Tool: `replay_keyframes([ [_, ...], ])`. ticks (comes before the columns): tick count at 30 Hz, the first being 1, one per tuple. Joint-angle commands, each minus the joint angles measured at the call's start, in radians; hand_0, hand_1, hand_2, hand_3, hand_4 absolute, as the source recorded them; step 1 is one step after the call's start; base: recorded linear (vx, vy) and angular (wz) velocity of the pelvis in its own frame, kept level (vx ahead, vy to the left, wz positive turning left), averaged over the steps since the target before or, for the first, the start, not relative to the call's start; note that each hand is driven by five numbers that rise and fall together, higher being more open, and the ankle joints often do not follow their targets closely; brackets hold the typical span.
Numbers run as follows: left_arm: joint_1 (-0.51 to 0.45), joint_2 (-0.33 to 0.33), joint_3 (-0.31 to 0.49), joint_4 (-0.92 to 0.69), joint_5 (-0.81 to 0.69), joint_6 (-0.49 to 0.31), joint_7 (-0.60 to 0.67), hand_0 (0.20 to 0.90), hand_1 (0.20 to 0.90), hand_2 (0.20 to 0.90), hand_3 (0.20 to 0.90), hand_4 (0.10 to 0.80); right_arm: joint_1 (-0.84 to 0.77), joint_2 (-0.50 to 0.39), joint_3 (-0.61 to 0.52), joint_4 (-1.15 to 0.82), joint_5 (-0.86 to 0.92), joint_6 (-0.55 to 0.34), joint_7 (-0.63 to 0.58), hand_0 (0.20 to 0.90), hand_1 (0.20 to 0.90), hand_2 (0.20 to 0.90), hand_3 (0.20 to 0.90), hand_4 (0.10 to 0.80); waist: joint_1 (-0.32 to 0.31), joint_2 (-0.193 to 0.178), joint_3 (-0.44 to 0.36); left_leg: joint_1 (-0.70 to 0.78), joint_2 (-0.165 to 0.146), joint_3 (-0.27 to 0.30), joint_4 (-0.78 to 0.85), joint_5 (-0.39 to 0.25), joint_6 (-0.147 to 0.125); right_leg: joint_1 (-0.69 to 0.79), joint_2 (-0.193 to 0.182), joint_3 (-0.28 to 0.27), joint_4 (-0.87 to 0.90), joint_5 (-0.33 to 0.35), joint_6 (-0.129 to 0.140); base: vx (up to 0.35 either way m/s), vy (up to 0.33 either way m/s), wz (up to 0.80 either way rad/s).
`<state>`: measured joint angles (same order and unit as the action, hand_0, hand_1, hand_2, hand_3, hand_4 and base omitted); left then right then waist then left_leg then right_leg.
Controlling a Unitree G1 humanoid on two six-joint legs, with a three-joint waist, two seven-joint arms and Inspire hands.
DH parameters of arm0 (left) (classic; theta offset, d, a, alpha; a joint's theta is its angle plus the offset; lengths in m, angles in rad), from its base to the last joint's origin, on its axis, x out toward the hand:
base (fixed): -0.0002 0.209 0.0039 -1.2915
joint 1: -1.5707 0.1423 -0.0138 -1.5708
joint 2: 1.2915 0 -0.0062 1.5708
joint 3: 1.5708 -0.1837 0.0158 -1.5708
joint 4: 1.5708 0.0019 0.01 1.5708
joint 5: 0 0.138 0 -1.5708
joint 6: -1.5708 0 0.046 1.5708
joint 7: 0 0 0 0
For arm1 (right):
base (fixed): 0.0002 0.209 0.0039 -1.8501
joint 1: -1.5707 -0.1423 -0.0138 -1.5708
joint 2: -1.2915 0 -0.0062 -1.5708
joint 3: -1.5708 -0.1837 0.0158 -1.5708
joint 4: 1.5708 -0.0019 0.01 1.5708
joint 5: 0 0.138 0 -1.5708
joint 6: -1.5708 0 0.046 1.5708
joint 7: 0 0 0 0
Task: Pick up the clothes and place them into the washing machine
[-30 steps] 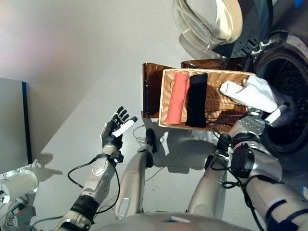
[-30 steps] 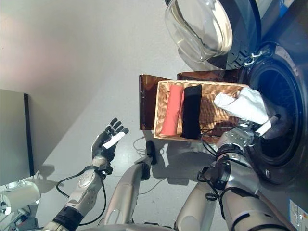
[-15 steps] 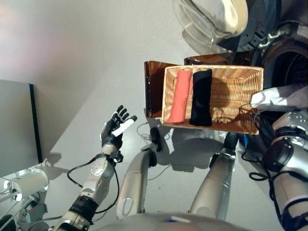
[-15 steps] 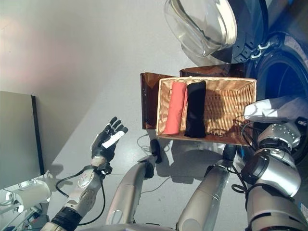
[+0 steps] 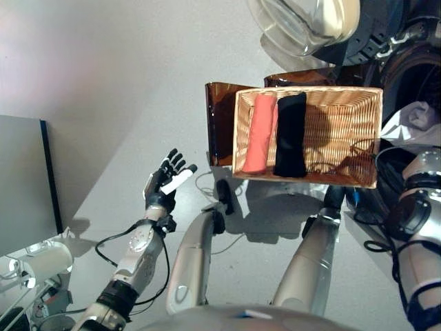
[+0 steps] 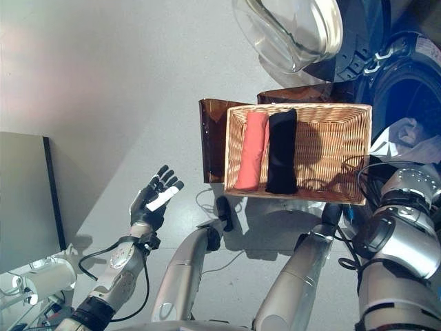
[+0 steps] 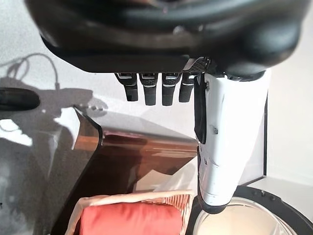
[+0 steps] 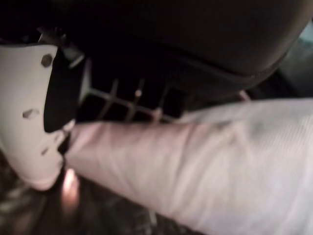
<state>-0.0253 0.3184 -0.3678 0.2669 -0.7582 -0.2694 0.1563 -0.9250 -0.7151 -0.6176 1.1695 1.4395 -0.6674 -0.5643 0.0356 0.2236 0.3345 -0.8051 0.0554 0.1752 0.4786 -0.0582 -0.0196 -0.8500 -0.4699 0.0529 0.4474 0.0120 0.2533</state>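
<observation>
One crumpled white cloth (image 5: pixel 415 116) sits at the far right edge of the head views, at the mouth of the dark round washing machine drum (image 6: pixel 413 76). In the right wrist view the cloth (image 8: pixel 205 161) runs across the frame just past the right hand (image 8: pixel 161 44), pressed against the white-covered thumb (image 8: pixel 27 122). The hand's fingers show only faintly in the dark behind it, but they are clamped on it.

If the grip lets go too near the rim, the cloth could slide back out onto the grey floor (image 5: pixel 124 89), or snag on the drum's lip.

Two rolled garments, a coral-pink one (image 5: pixel 259 135) and a black one (image 5: pixel 290 135), lie side by side in the woven wicker basket (image 5: pixel 344 100) at upper centre. The left hand (image 5: pixel 165 185) hovers over the floor at lower left, well apart from everything, fingers straight and spread.
</observation>
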Motion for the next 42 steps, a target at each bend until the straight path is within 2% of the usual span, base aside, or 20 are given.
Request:
replay_keyframes([
  [1,0.048,0.037,0.075,-0.054,0.009,-0.088,0.003,0.9,0.9,0.9,0.9,0.8,0.025,-0.134,0.108,-0.014,-0.107,-0.031,0.024,0.9,0.9,0.9,0.9,0.8,-0.034,0.015,-0.075,0.034,0.077,-0.047,-0.024,-0.016,-0.116,-0.007,0.027,0.038,0.065,-0.004,-0.041,0.0,0.0,0.0],
  [7,0.046,0.039,0.081,-0.054,0.009,-0.084,-0.007,0.9,0.9,0.9,0.9,0.8,0.014,-0.111,0.112,-0.008,-0.055,-0.023,0.08,0.9,0.9,0.9,0.9,0.8,-0.028,0.013,-0.073,0.035,0.073,-0.045,-0.02,-0.015,-0.113,0.002,0.027,0.038,0.055,0.004,-0.041,0.0,0.0,0.0],
  [10,0.037,0.032,0.073,-0.04,-0.001,-0.076,-0.013,0.9,0.9,0.9,0.9,0.8,0.02,-0.033,0.104,-0.052,0.015,-0.048,0.135,0.9,0.9,0.9,0.9,0.8,-0.029,0.008,-0.072,0.039,0.074,-0.042,-0.019,-0.016,-0.111,0.01,0.029,0.037,0.044,0.01,-0.041,0.0,0.0,0.0],
  [15,0.035,0.022,0.068,-0.03,0.008,-0.086,-0.031,0.9,0.9,0.9,0.9,0.8,0.051,0.037,0.171,-0.075,-0.105,0.015,0.163,0.9,0.9,0.9,0.9,0.8,-0.028,-0.001,-0.064,0.056,0.07,-0.037,-0.032,-0.012,-0.107,0.036,0.026,0.03,0.009,0.033,-0.036,-0.018,0.008,-0.07],
  [23,0.053,0.032,0.116,-0.003,0.045,-0.113,-0.041,0.9,0.9,0.9,0.9,0.8,0.19,0.085,0.307,-0.114,-0.486,0.128,0.098,0.9,0.9,0.9,0.9,0.8,-0.025,-0.03,-0.05,0.086,0.071,-0.042,-0.07,0.014,-0.111,0.102,0.023,-0.001,-0.06,0.067,-0.032,-0.006,-0.009,-0.01],
  [24,0.054,0.031,0.116,-0.003,0.046,-0.113,-0.041,0.9,0.9,0.9,0.9,0.8,0.191,0.089,0.307,-0.119,-0.492,0.129,0.092,0.9,0.9,0.9,0.9,0.8,-0.026,-0.03,-0.05,0.088,0.071,-0.043,-0.072,0.015,-0.111,0.105,0.023,-0.002,-0.063,0.068,-0.032,-0.018,-0.04,-0.02],
  [25,0.058,0.033,0.134,-0.004,0.061,-0.12,-0.041,0.9,0.9,0.9,0.9,0.8,0.235,0.104,0.362,-0.151,-0.616,0.162,0.08,0.9,0.9,0.9,0.9,0.8,-0.026,-0.041,-0.046,0.098,0.073,-0.045,-0.09,0.027,-0.114,0.124,0.025,-0.01,-0.089,0.081,-0.031,-0.016,-0.041,-0.02],
  [28,0.063,0.025,0.154,0.011,0.089,-0.132,-0.039,0.9,0.9,0.9,0.9,0.8,0.293,0.129,0.423,-0.223,-0.801,0.181,0.035,0.9,0.9,0.9,0.9,0.8,-0.027,-0.054,-0.044,0.12,0.072,-0.049,-0.13,0.053,-0.126,0.164,0.027,-0.028,-0.139,0.106,-0.027,-0.004,-0.056,-0.06],
  [35,0.066,0.006,0.196,0.058,0.127,-0.141,-0.023,0.9,0.9,0.9,0.9,0.8,0.375,0.176,0.516,-0.282,-1.031,0.245,0.003,0.9,0.9,0.9,0.9,0.8,-0.025,-0.086,-0.057,0.194,0.071,-0.068,-0.238,0.114,-0.152,0.264,0.033,-0.076,-0.249,0.153,-0.019,0.027,-0.059,0.03],
  [39,0.059,0.0,0.215,0.073,0.153,-0.146,-0.02,0.9,0.9,0.9,0.9,0.8,0.42,0.148,0.612,-0.242,-1.258,0.332,-0.029,0.9,0.9,0.9,0.9,0.8,-0.022,-0.103,-0.06,0.218,0.08,-0.08,-0.262,0.131,-0.157,0.297,0.035,-0.095,-0.265,0.16,-0.016,0.022,-0.063,0.0],
  [42,0.062,0.006,0.225,0.055,0.161,-0.149,-0.019,0.9,0.9,0.9,0.9,0.8,0.411,0.108,0.662,-0.171,-1.434,0.424,-0.092,0.9,0.9,0.9,0.9,0.8,-0.015,-0.101,-0.056,0.208,0.084,-0.094,-0.248,0.129,-0.155,0.29,0.036,-0.097,-0.24,0.152,-0.018,0.0,-0.045,0.09],
])
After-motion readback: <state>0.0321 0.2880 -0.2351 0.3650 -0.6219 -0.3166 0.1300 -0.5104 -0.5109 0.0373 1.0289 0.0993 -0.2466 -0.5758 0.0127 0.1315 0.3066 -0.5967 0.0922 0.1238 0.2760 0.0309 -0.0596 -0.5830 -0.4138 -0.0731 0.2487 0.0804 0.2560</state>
